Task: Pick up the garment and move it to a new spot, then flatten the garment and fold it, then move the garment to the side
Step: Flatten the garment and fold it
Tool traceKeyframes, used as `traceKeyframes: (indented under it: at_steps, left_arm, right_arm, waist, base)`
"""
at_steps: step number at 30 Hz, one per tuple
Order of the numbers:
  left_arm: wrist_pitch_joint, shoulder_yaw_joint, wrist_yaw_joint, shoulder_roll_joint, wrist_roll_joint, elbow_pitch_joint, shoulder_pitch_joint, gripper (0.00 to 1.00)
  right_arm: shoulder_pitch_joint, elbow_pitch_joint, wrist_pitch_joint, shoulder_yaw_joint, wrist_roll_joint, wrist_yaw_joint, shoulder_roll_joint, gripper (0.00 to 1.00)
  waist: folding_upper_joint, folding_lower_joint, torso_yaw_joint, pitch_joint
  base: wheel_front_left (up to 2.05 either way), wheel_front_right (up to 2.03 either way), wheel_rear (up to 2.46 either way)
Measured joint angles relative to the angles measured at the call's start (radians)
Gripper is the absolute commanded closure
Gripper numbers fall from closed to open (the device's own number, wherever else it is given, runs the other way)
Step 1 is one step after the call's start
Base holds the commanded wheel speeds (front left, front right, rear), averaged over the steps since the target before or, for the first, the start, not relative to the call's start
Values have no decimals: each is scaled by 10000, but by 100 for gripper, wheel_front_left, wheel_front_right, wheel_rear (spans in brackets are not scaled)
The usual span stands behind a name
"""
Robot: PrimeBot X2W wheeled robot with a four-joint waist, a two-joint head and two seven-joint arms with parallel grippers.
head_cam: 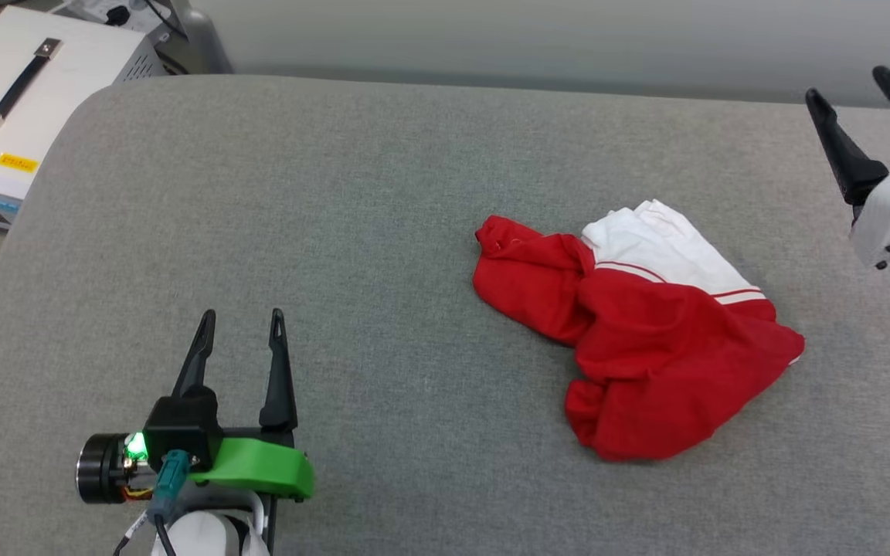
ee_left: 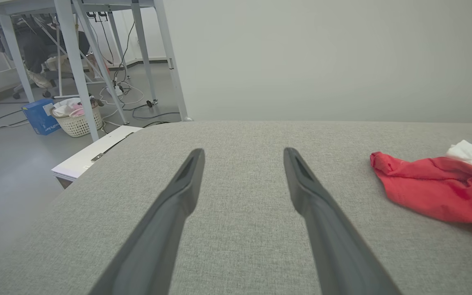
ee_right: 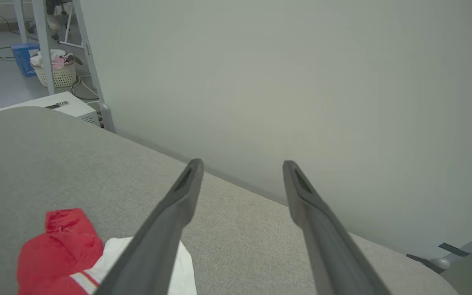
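Both arms stand back from the work. The left end effector (head_cam: 242, 315), dark and long-fingered on a green-and-black mount, hovers low at the near left of the grey fabric-covered bench (head_cam: 337, 193). Its fingers are spread, with only bare weave between them. The right end effector (head_cam: 847, 83) hangs raised at the far right, also released and empty. Its fingers point towards the pale wall rather than down at the cloth.

The crumpled red sports garment (head_cam: 646, 363), with a white sleeve and red-and-white stripe trim, lies heaped on the bench right of centre. It is near the right end effector and well apart from the left. It is bunched over itself, so any print is hidden in the folds.

Judging by this, the first step, the pickup, has not begun. The spread fingers suit a pinch on a raised ridge of cloth, and the right arm looks better placed to take it. The wide bare stretch of bench to the left probably offers room for the new spot and the flattening. A pinch through several layers could lift the heap as one bundle.
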Motion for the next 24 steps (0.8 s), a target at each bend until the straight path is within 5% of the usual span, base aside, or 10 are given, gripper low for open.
traceKeyframes:
  at_steps: [4, 11, 24]
  left_arm:
    - [-2, -90, 13, -36, -8, -127, -258, 0]
    - [-2, -226, 132, -67, -111, -330, -682, 0]
    - [0, -694, 508, -84, -598, -336, -1238, 0]
  right_arm:
    - [-1011, 362, 2642, 1653, 1450, 0, -970, 0]
    - [-1863, 815, 6172, 3582, 3055, 0, -1522, 0]
    - [-2273, 1971, 6623, 5237, 3428, -2, -1847, 0]
  waist:
    - [0, 0, 180, 406]
    - [0, 1, 472, 1142]
    - [0, 1, 1110, 2281]
  base:
    - [0, 0, 0]
    - [0, 0, 0]
    - [0, 0, 0]
